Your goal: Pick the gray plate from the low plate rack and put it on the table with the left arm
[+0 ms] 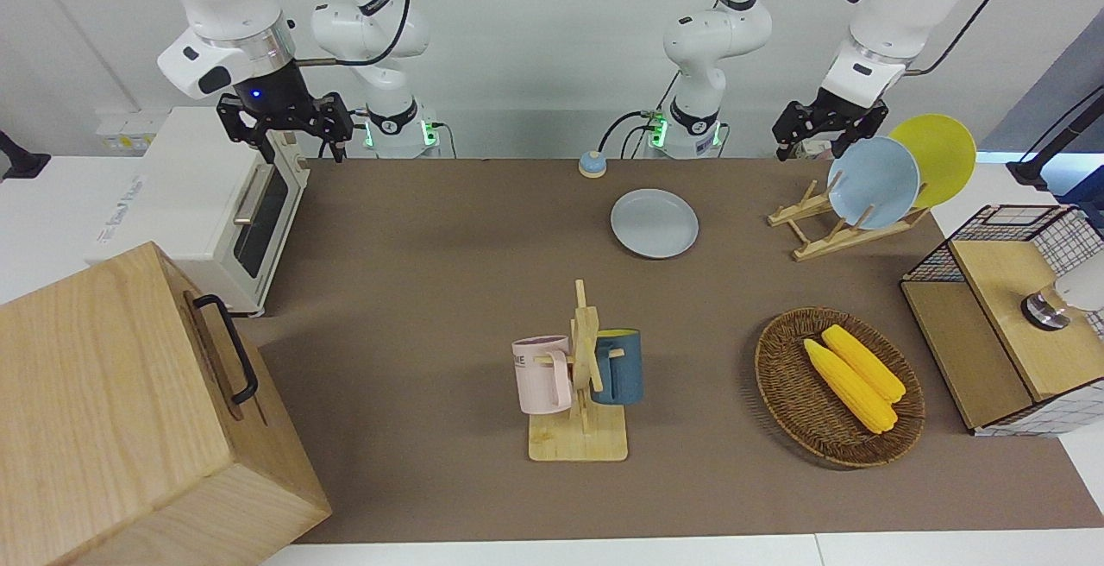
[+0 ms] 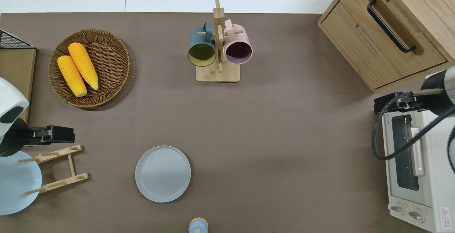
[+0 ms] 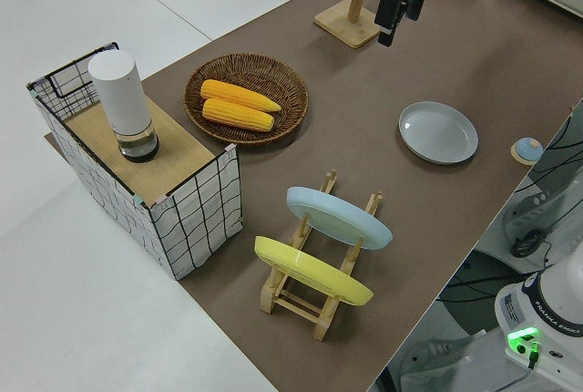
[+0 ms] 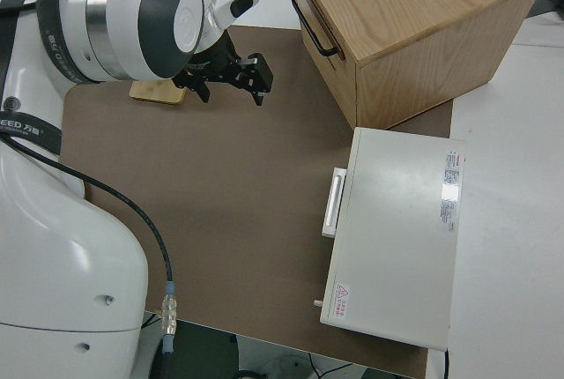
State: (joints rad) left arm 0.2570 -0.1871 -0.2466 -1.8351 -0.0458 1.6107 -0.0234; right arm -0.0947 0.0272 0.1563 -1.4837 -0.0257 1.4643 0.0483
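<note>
The gray plate (image 1: 654,223) (image 2: 162,173) (image 3: 438,132) lies flat on the brown table (image 1: 414,290), apart from the low plate rack (image 1: 830,238) (image 2: 71,163) and toward the table's middle from it. A light blue plate (image 1: 873,182) and a yellow plate (image 1: 940,147) lean in the rack. My left gripper (image 1: 830,128) (image 2: 57,134) (image 3: 401,5) hangs in the air, open and empty. The overhead view puts it over the rack's edge that is farther from the robots. The right arm is parked with its gripper (image 1: 297,130) (image 4: 233,79) open.
A mug stand (image 1: 582,376) with a pink and a blue mug stands mid-table. Toward the left arm's end are a wicker basket (image 1: 780,380) holding two corn cobs and a wire box (image 1: 992,290). A toaster oven (image 1: 216,204) and a wooden cabinet (image 1: 112,411) fill the right arm's end.
</note>
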